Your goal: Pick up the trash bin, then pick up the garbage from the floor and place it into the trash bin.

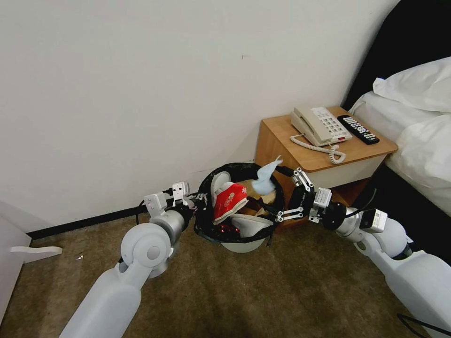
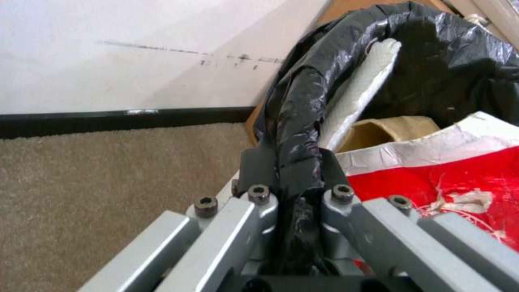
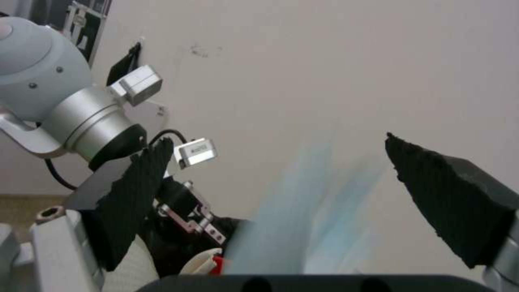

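The trash bin (image 1: 242,244) is white with a black bag (image 2: 303,101) folded over its rim. My left gripper (image 1: 199,201) is shut on that rim at the bin's left side (image 2: 289,162). Inside lie a red paper cup (image 1: 230,199), white slippers (image 1: 252,224) and a brown paper bag (image 2: 387,129). My right gripper (image 1: 281,193) stands open at the bin's right rim. A pale-blue face mask (image 1: 267,177) is loose in the air just above the rim. In the right wrist view the mask (image 3: 303,219) is a blur between the spread pads (image 3: 138,194).
A wooden nightstand (image 1: 282,141) stands just behind the bin, with a cream telephone (image 1: 319,124) and a black remote (image 1: 358,129) on top. A bed (image 1: 418,122) is at the right, a wall behind. White furniture (image 1: 14,253) is at the far left. Beige carpet (image 1: 263,295) lies below.
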